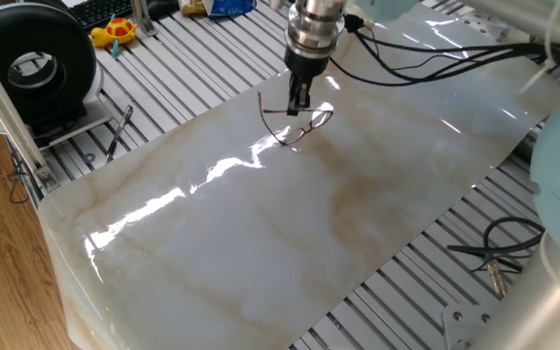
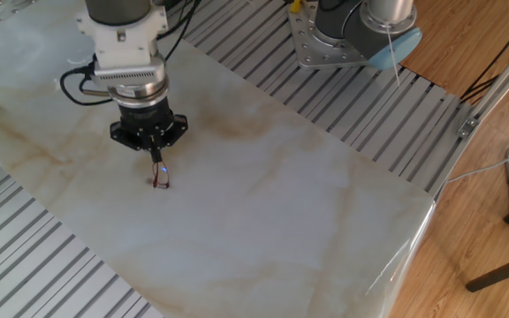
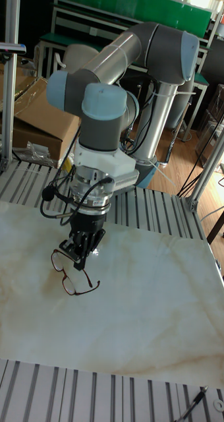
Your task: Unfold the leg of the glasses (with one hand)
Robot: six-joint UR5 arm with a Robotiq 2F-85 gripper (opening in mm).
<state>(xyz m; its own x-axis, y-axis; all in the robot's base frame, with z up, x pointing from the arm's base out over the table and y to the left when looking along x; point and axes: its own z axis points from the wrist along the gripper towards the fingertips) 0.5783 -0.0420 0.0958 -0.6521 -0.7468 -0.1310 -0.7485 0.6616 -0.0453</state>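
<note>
Going left to right in one fixed view: a black pen-like tool [image 1: 118,132] lies on the slatted bench, well apart from the work. The marbled surface [image 1: 261,243] fills the middle. Near its far edge we find the glasses [image 1: 297,126], and directly above them the end effector [image 1: 299,97], hanging from the wrist with fingers pointing down.

Key relation: the glasses sit just under and slightly forward of the fingertips. In the tall fixed view the frame front [image 3: 71,275] runs diagonally, tilted, one lens end low near the surface and the other raised toward the end effector [image 3: 80,256]. One thin temple arm rises from the frame up into the fingers; in one fixed view a second thin strand stands off to the left of the fingers. We cannot tell whether the lower rim touches the surface or hangs just clear.

End effector: fingers drawn close together, clenched on what we read as a temple arm of the glasses. The other fixed view agrees: the end effector [image 2: 154,152] narrows to a point with the glasses [image 2: 160,177] dangling right below it.

Judgement: the leg is partly swung out from the frame; the coming move depends on the frame front dragging or hanging below while the glasses are lifted by the pinched leg.
</note>
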